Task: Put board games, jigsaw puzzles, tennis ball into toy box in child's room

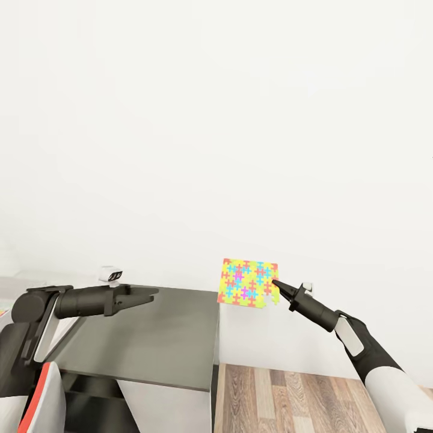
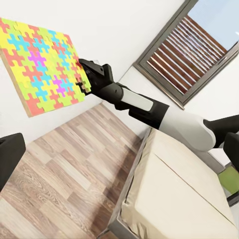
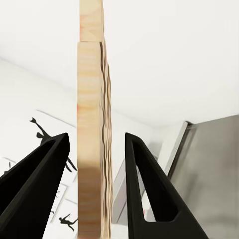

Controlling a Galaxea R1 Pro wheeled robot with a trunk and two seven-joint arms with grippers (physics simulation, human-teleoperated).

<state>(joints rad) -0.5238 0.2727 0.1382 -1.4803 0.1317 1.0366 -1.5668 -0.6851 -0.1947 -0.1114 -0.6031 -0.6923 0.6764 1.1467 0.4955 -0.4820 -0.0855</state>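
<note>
A jigsaw puzzle point(image 1: 248, 282) of pink, yellow, green and blue pieces hangs upright in the air just past the right end of the dark grey table point(image 1: 150, 343). My right gripper point(image 1: 275, 282) is shut on the puzzle's right edge. In the left wrist view the puzzle point(image 2: 42, 64) shows flat-on with the right gripper point(image 2: 84, 74) pinching its side. In the right wrist view the puzzle point(image 3: 92, 124) stands edge-on between the two black fingers point(image 3: 149, 184). My left gripper point(image 1: 153, 293) hovers open and empty above the table. A yellow-green flat box point(image 2: 230, 179), probably a board game, lies at the bed's far edge.
Wood-plank floor point(image 1: 288, 397) lies to the right of the table, below the held puzzle. The cream bed point(image 2: 179, 194) stands beside it under a grey-framed window point(image 2: 194, 45). A white wall is close behind. Black baseball prints point(image 3: 45, 132) hang on a wall.
</note>
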